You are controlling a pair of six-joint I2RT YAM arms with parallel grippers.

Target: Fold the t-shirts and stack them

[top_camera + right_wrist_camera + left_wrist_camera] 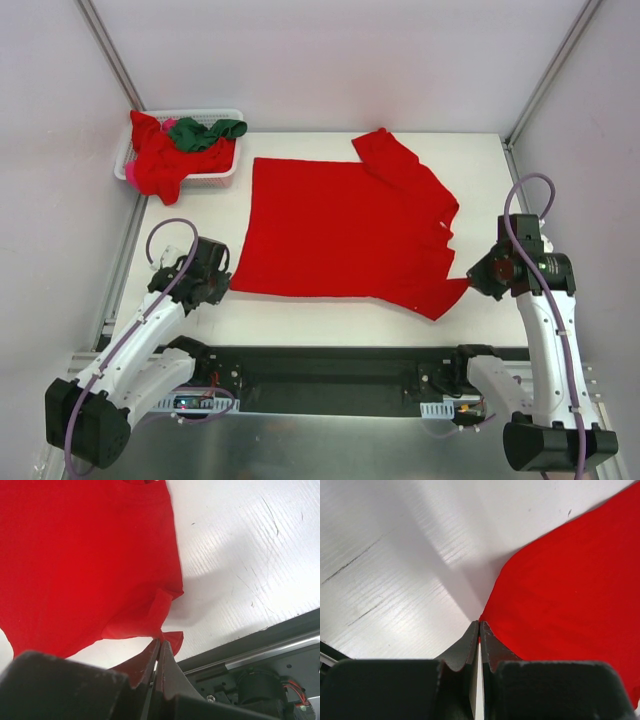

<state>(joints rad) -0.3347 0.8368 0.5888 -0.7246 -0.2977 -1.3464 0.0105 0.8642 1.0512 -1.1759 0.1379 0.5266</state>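
A large red t-shirt (345,230) lies spread on the white table, one sleeve up at the back. My left gripper (222,282) is shut on its near left corner, seen in the left wrist view (479,626) with the red cloth (570,590) running from the jaw tips. My right gripper (472,276) is shut on the near right corner, where the cloth (90,560) bunches at the tips (160,642) and lifts slightly. More red shirts (160,160) and a dark green one (205,131) sit in the basket.
A white lattice basket (226,171) stands at the back left corner of the table. The black base rail (330,375) runs along the near edge between the arms. Frame posts rise at the back corners.
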